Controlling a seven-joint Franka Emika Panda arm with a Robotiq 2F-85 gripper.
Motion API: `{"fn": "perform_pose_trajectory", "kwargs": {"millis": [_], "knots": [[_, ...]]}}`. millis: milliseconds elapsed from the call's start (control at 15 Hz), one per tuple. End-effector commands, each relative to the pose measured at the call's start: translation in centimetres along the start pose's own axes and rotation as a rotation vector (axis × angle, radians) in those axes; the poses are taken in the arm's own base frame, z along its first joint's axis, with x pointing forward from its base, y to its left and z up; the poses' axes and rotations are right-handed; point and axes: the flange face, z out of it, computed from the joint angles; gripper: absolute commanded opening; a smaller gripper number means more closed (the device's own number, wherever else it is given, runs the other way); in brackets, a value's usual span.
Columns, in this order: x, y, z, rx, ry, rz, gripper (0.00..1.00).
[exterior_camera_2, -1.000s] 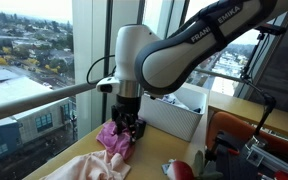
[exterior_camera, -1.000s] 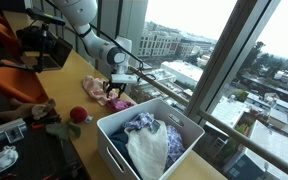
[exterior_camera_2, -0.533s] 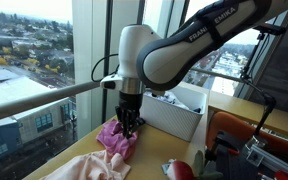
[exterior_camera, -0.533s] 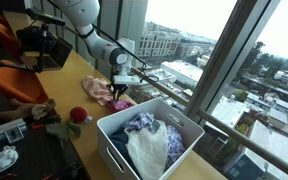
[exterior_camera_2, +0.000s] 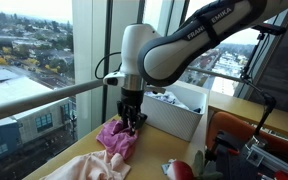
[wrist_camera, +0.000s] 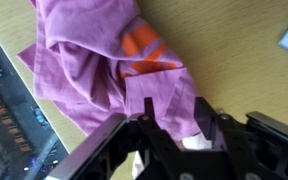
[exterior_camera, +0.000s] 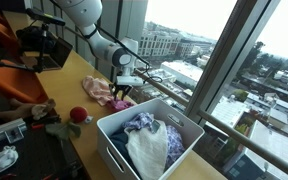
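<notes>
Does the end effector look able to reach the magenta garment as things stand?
Very likely yes: the end effector is right down on the magenta garment, nothing covers it, and the white basket stands to one side.

Tips of the hand on pink cloth folds, grip unclear.

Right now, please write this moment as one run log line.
gripper: low on pink cloth, grip unclear | white bin: nearby, holds clothes

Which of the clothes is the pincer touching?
The pincer touches the magenta garment with the orange print. The pale pink garment lies beside it; the other clothes are in the white bin.
</notes>
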Motion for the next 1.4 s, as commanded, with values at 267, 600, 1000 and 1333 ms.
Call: {"fn": "perform_pose_trajectory", "kwargs": {"millis": [267,600,1000,1333], "knots": [[1.1,-0.1,1.4,0.035,-0.008,-0.026,1.00],[2.3,-0.6,2.8,0.051,-0.003,-0.034,0.66],[0.6,-0.5,2.7,0.053,-0.025,-0.001,0.20],[-3.2,1.1,-0.7,0.017,-0.035,0.044,0.00]]}}
